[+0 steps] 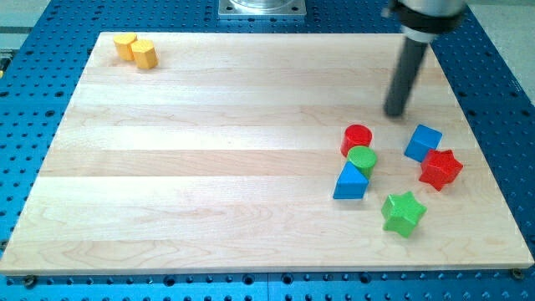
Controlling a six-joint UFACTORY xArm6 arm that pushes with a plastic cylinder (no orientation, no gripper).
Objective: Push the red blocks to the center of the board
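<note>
A red cylinder (357,138) stands at the board's right, touching a green cylinder (363,159) just below it. A red star (440,169) lies further right, touching a blue cube (424,142) above it. My tip (394,113) rests on the board above and to the right of the red cylinder, and above and to the left of the blue cube, apart from both. A blue triangle (350,182) sits under the green cylinder. A green star (403,212) lies lower right.
Two yellow blocks, one (125,46) and a hexagonal one (144,53), sit touching at the wooden board's (209,159) top left corner. A blue perforated table surrounds the board. A metal arm base (262,8) is at the view's top.
</note>
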